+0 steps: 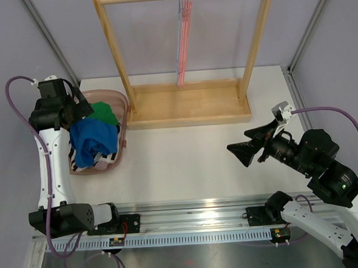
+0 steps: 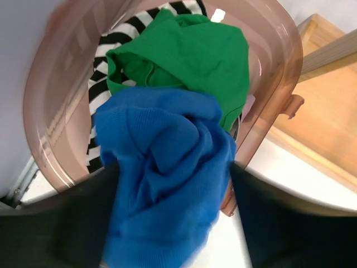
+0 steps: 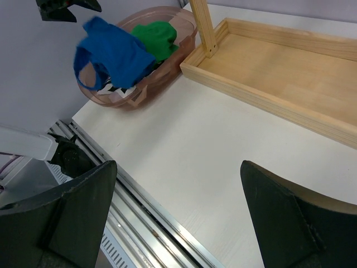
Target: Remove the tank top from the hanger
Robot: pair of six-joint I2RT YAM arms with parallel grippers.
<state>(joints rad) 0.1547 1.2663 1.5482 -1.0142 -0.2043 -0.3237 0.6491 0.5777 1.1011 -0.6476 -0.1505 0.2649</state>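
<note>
Tank top [image 1: 93, 138] tops 1 basket [image 1: 124, 113] of 3 garments [image 1: 104, 111]; left tool [image 2: 173, 170], right tool [image 3: 178, 167] apart.

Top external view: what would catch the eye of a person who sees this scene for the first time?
The bright blue tank top stands out first, bunched over the pink basket at the left of the table, beside a green garment. Next comes the tall wooden rack at the back, where several mostly pink hangers hang bare from the top bar.
</note>
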